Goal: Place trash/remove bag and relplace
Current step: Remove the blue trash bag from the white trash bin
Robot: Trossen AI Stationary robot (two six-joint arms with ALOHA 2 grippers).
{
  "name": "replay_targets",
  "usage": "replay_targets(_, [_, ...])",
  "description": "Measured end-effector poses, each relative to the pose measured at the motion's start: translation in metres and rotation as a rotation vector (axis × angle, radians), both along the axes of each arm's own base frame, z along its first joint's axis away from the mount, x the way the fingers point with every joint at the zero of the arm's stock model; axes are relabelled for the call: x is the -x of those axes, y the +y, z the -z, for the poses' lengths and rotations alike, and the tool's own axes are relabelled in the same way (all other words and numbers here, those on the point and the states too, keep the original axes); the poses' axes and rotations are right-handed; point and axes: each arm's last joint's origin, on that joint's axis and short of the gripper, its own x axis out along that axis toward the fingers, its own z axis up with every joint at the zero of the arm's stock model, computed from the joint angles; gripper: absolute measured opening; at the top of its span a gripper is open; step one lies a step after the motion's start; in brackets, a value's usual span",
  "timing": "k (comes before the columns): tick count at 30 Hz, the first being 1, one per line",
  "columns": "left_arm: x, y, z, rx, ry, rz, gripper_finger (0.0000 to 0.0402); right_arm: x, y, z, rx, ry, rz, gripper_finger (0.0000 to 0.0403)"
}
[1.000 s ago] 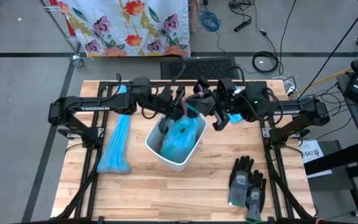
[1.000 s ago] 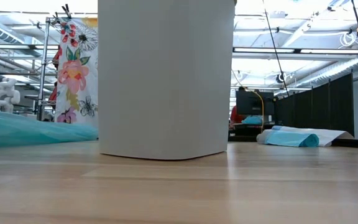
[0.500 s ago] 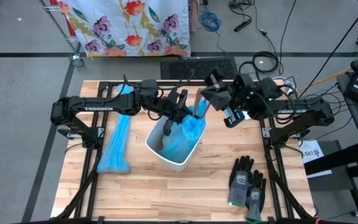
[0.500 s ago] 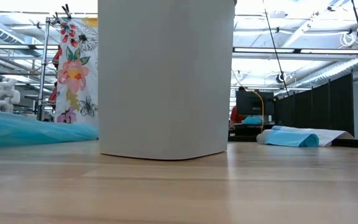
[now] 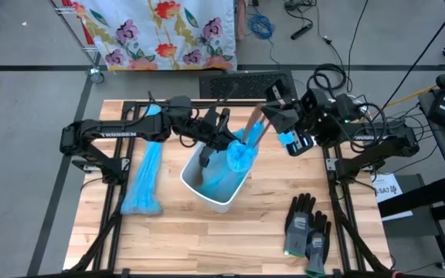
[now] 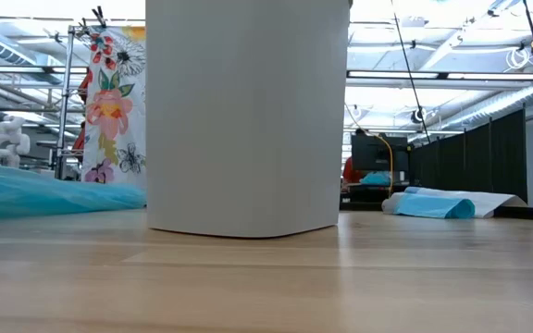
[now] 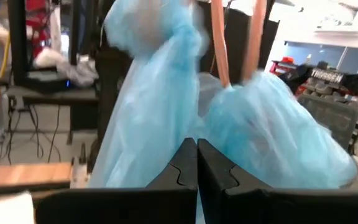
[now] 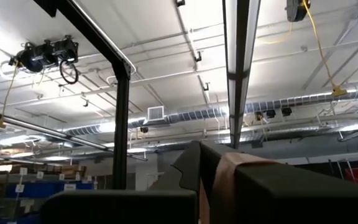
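Wooden table [image 5: 207, 232] fills the middle of the high view. At its centre stands a white bin [image 5: 211, 189], lined with a blue bag [image 5: 234, 162] that is drawn up out of the bin toward the upper right. The bag's orange drawstring [image 5: 255, 127] runs slanting up to the right gripper [image 5: 275, 116], whose fingers are clamped on it. The left gripper [image 5: 221, 137], fingers pressed together, sits at the bin's upper rim against the bag. Flat blue bags [image 5: 144, 181] lie at left; grey gloves [image 5: 307, 225] lie lower right.
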Motion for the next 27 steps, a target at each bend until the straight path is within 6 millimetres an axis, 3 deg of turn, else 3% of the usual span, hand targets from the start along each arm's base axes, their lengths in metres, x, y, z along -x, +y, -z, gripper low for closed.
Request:
replay_targets(9, [0.035, 0.007, -0.040, -0.020, -0.125, -0.044, 0.0000, 0.005, -0.002, -0.005, -0.055, -0.064, 0.053, 0.0000])
replay_targets(18, [0.081, 0.012, -0.073, -0.044, -0.232, -0.097, 0.0000, 0.028, -0.019, -0.022, -0.071, -0.350, 0.197, 0.0000])
replay_targets(22, [0.100, 0.014, -0.083, -0.055, -0.253, -0.121, 0.0000, 0.047, -0.026, -0.049, -0.044, -0.485, 0.265, 0.0000])
replay_targets(27, [0.117, 0.016, -0.090, -0.062, -0.261, -0.150, 0.0000, 0.079, -0.027, -0.099, 0.067, -0.588, 0.363, 0.0000])
